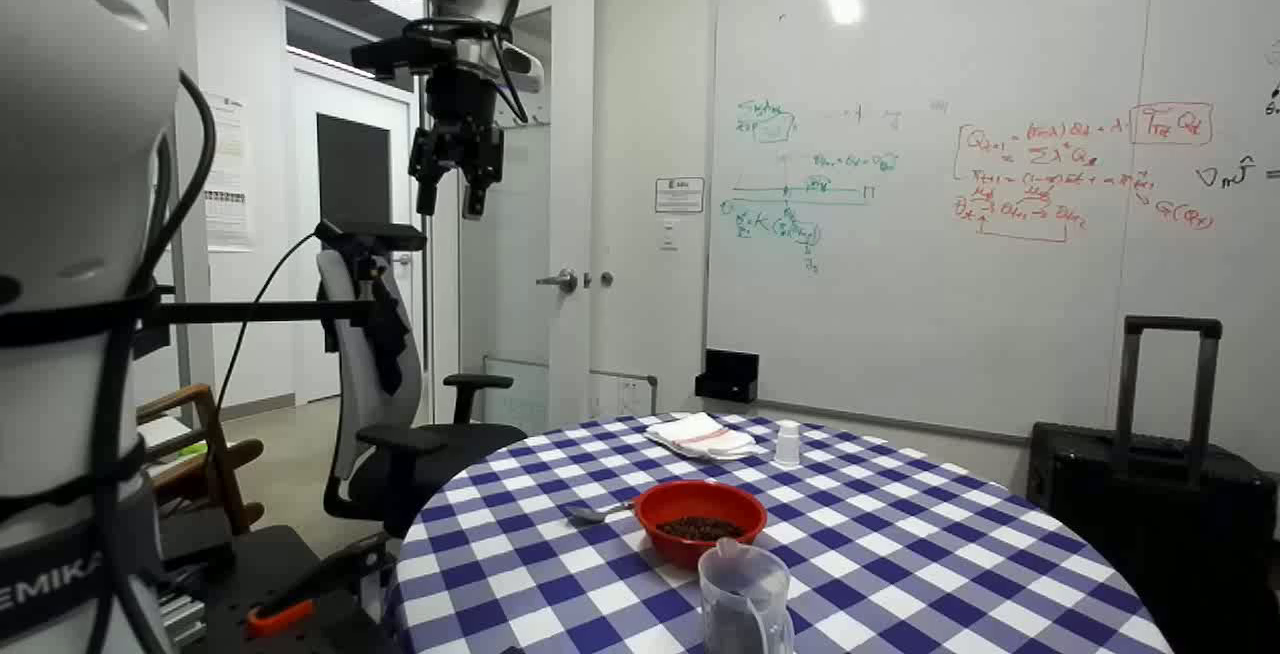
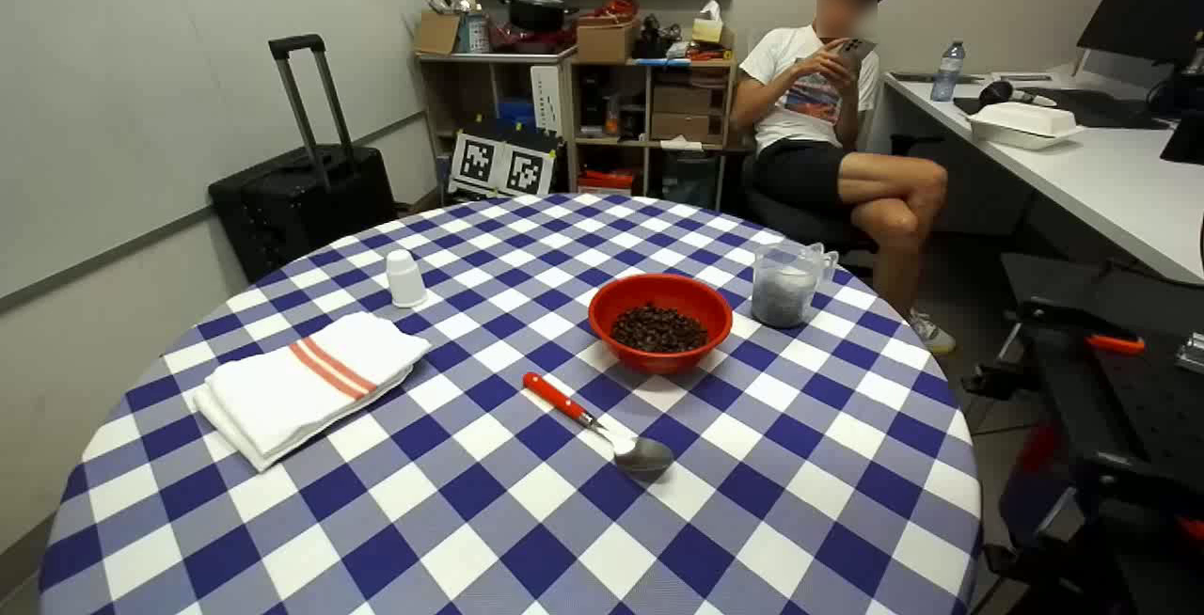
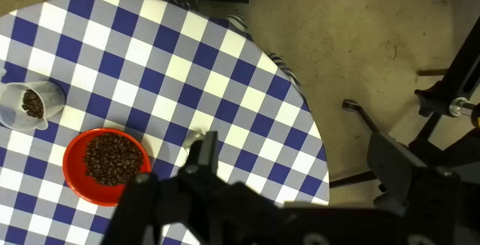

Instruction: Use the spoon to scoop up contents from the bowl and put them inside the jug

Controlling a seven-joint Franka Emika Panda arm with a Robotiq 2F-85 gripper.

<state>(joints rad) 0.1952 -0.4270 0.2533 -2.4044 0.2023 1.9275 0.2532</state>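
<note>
The spoon [image 2: 590, 420] lies on the checked tablecloth, with a red handle and a metal head. It also shows beside the bowl in an exterior view [image 1: 600, 512]. In the wrist view only its head [image 3: 192, 139] shows; my finger hides the handle. The red bowl [image 2: 663, 363] holds dark brown beans [image 2: 660, 328]; it also shows in the wrist view [image 3: 77, 170]. The clear jug [image 2: 788, 281] stands beside the bowl, with some beans inside, as the wrist view [image 3: 54, 97] shows. My gripper [image 1: 451, 202] is open and empty, high above the table's edge; its fingers [image 3: 296, 160] are wide apart.
A folded white cloth [image 2: 315, 380] and an upside-down white cup [image 2: 405, 281] are on the round table. An office chair [image 1: 375, 404] stands by the table near the arm. A person [image 2: 814, 98] sits behind the table. A black case [image 2: 301, 211] stands by the whiteboard.
</note>
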